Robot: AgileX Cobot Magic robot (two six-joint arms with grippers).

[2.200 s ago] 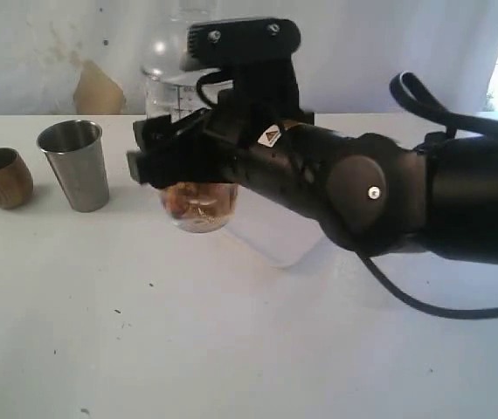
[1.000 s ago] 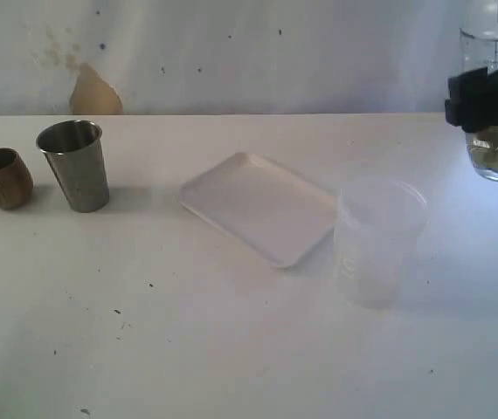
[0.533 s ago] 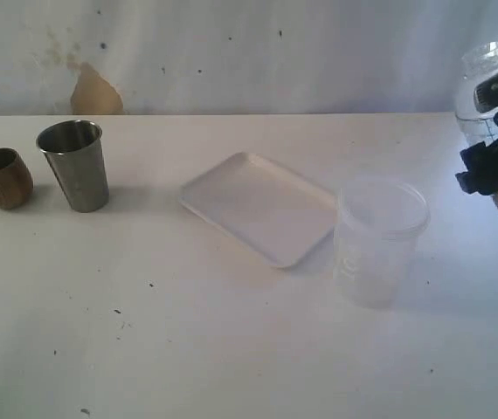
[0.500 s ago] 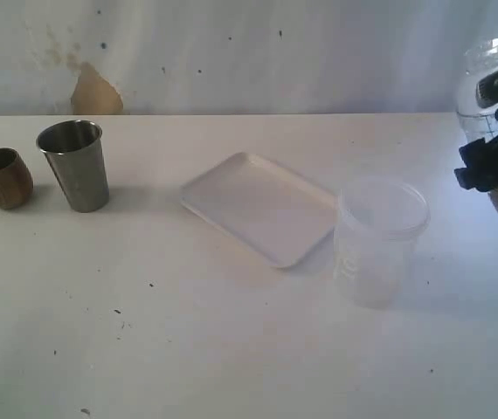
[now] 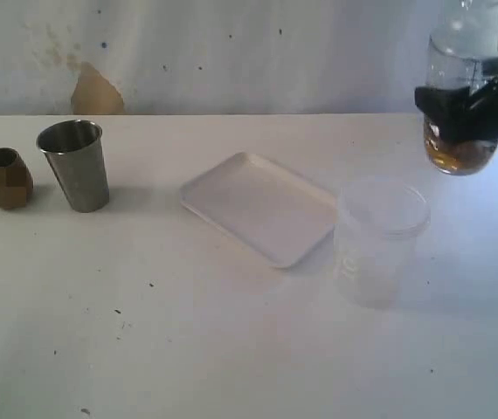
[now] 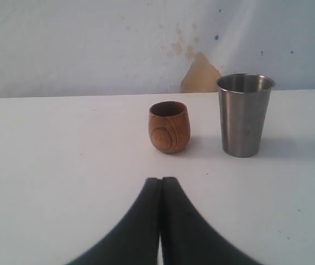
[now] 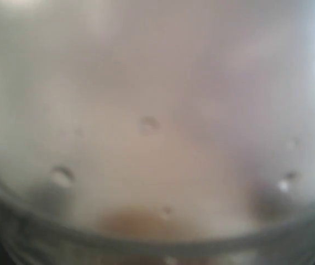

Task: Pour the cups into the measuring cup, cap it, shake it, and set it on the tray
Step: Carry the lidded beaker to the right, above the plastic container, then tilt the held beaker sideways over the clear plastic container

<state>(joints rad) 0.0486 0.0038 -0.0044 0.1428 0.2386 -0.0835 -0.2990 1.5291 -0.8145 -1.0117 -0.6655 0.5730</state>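
My right gripper [image 5: 464, 112] is shut on the clear measuring cup [image 5: 460, 148] and holds it in the air at the far right, above the table. Brownish contents sit in its bottom. In the right wrist view the cup's blurred clear wall [image 7: 157, 138] fills the picture and hides the fingers. The white tray [image 5: 262, 208] lies flat mid-table, left of and below the held cup. At the far left stand the steel tumbler [image 5: 75, 166] [image 6: 244, 114] and the wooden cup [image 5: 2, 177] [image 6: 169, 126]. My left gripper [image 6: 160, 180] is shut on nothing, well back from and above the wooden cup.
A wide frosted plastic tub [image 5: 378, 240] stands right of the tray, almost under the held cup. A pale wall with a tan patch [image 5: 96, 92] backs the white table [image 5: 188, 332].
The right gripper and measuring cup swung from the right edge, dipped low and tilted half a second ago, and now sit higher and further left.
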